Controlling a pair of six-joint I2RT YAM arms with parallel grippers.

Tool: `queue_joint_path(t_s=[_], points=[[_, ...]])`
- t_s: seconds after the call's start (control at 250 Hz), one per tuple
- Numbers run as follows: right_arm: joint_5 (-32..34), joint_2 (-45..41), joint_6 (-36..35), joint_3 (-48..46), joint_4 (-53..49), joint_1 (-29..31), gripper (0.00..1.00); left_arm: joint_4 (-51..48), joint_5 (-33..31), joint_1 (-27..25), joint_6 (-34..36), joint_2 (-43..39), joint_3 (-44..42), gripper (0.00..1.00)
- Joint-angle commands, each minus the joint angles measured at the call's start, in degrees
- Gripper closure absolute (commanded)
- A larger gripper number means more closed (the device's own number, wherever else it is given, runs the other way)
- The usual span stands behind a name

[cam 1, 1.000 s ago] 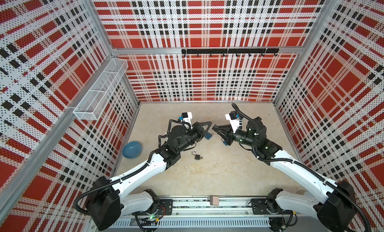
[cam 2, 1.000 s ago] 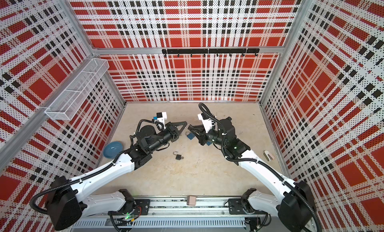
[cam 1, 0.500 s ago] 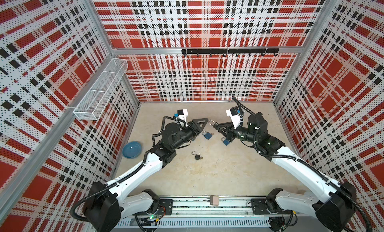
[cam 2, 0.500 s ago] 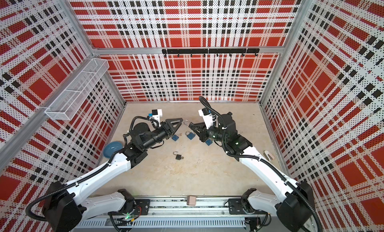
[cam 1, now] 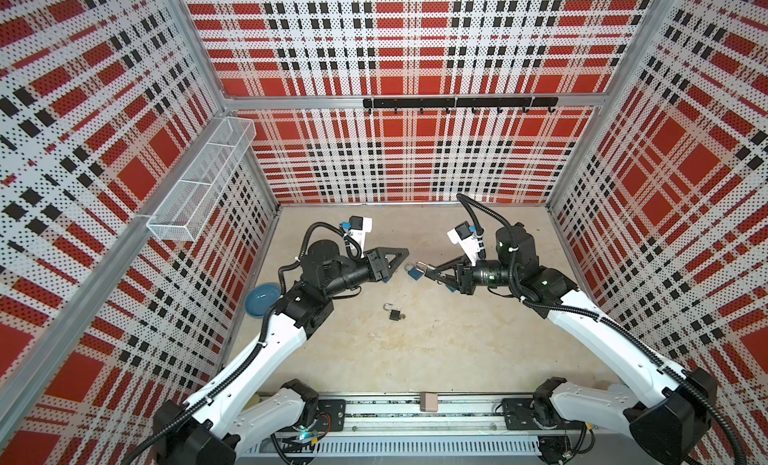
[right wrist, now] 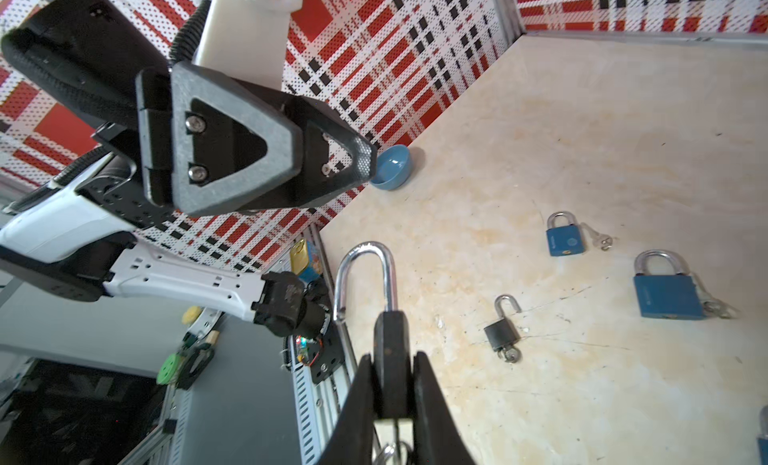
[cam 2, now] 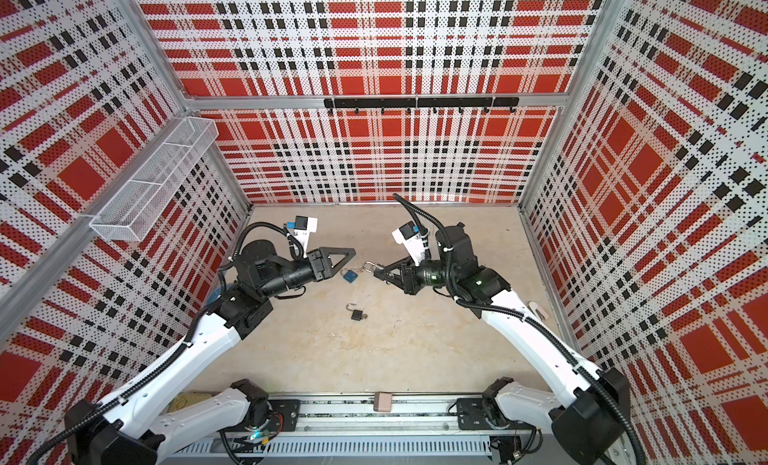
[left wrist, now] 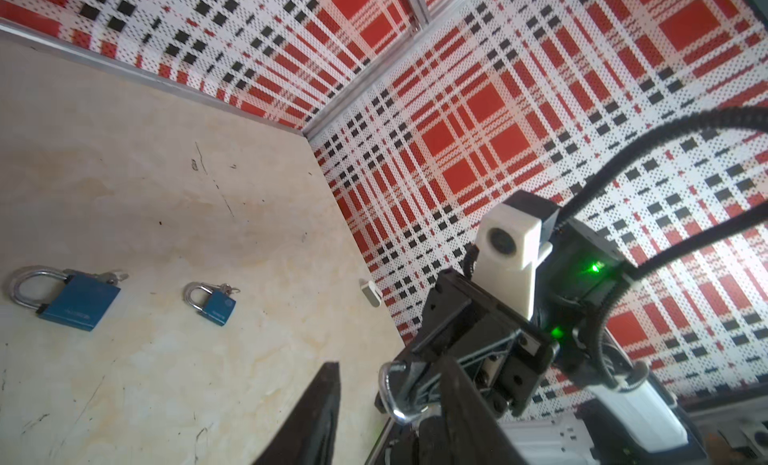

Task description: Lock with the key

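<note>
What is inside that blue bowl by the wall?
The blue bowl looks empty where its inside shows. The left gripper covers one edge in the right wrist view; that part is hidden.

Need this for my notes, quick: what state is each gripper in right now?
Left gripper: open, holding nothing.
Right gripper: shut on the black padlock, its shackle open.

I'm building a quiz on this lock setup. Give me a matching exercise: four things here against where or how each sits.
1. long-shackle padlock
2. small black padlock
3. large blue padlock
4. blue bowl

A. on the table, shackle shut
B. by the left wall
C. clamped in the right gripper
D. on the table, shackle open

Pairs: 1-C, 2-D, 3-A, 4-B
</note>
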Motion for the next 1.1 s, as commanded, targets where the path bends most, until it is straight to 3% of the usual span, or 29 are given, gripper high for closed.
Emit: queue_joint_path(t_s=[0.0, 0.788, 1.096], points=[[-5.1, 0.8, 0.0, 2.2, 0.1, -0.1, 1.0, -1.5, 6.4, 0.4, 1.5, -0.9, -1.0, 0.58], [-9.1, 3.2, 2.4, 3.7, 2.3, -0.2, 1.0, -1.4, 9.8, -2.7, 1.6, 1.0, -1.9, 0.71], [-9.7, 3.2, 2.7, 4.0, 2.5, -0.2, 1.0, -1.4, 10.0, -2.7, 1.6, 1.3, -1.8, 0.83]])
